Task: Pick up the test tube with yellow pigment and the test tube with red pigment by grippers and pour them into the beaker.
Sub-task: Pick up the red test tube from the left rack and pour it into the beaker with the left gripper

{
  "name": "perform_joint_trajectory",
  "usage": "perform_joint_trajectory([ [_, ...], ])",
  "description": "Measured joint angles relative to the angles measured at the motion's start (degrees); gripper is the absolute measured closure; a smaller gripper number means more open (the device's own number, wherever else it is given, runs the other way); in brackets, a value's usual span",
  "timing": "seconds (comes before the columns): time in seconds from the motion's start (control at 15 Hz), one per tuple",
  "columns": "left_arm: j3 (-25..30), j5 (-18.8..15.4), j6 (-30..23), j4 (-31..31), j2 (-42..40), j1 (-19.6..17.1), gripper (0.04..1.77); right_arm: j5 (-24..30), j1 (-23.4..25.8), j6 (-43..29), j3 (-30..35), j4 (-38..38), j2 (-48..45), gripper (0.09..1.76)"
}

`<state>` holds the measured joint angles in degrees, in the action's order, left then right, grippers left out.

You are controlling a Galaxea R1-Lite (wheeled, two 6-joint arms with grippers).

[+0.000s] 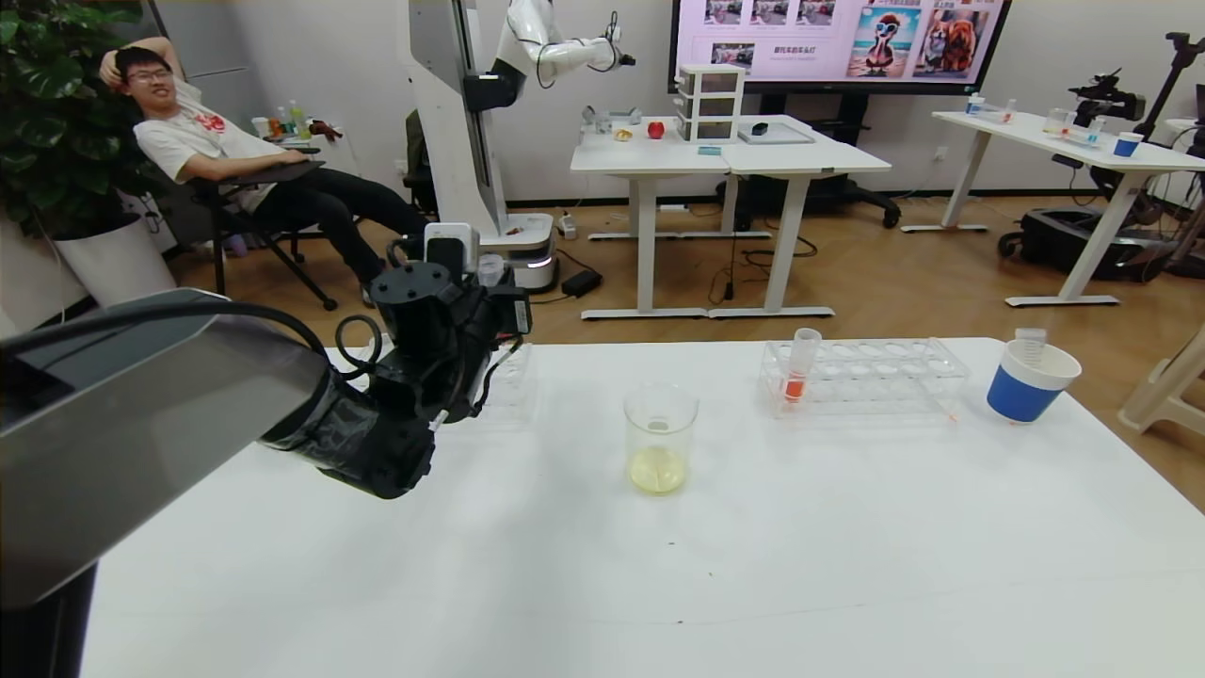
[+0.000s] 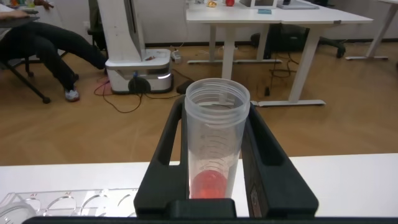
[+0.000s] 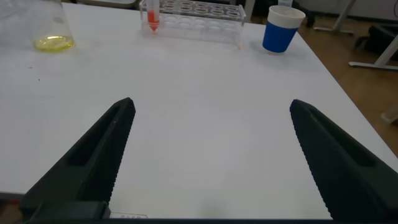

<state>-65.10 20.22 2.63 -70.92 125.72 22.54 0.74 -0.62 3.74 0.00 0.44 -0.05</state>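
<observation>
White table; red-pigment tube between left tool fingers.

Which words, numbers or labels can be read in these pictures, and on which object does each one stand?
None can be read.
Wall screen: lines of text between the pictures, too small to read.
Test tube held in the left gripper: raised scale marks, no legible numbers.
Beaker: no markings legible.
Blue paper cup: no print visible.
</observation>
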Motion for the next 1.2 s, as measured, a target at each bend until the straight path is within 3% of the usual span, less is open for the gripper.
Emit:
perform_joint_trajectory([
  [0.13,-0.04,-4.11,0.01,1.11,-1.16,0.17,1.31,0.00,0.00,0.00,0.00,0.00,0.00,0.11],
  [0.27,-0.37,-11.24,0.09,2.73,-1.90,0.30,1.31,0.00,0.00,0.00,0.00,0.02,0.00,0.11],
  [0.47,-1.13,-28.05,1.06,2.96,-2.49,0.15,1.31,0.00,0.00,0.00,0.00,0.00,0.00,0.11],
  [0.67,-0.67,-43.70,5.39,2.32,-2.57,0.35,1.31,0.00,-0.01,0.00,0.00,0.00,0.00,0.11],
  [0.73,-0.20,-46.90,8.78,2.24,-2.49,0.59,1.31,0.02,-0.01,0.00,0.00,0.00,0.00,0.11],
  [1.2,-2.16,-58.43,38.49,2.68,0.49,1.35,1.31,0.02,-0.01,0.00,0.00,0.00,0.00,0.11],
])
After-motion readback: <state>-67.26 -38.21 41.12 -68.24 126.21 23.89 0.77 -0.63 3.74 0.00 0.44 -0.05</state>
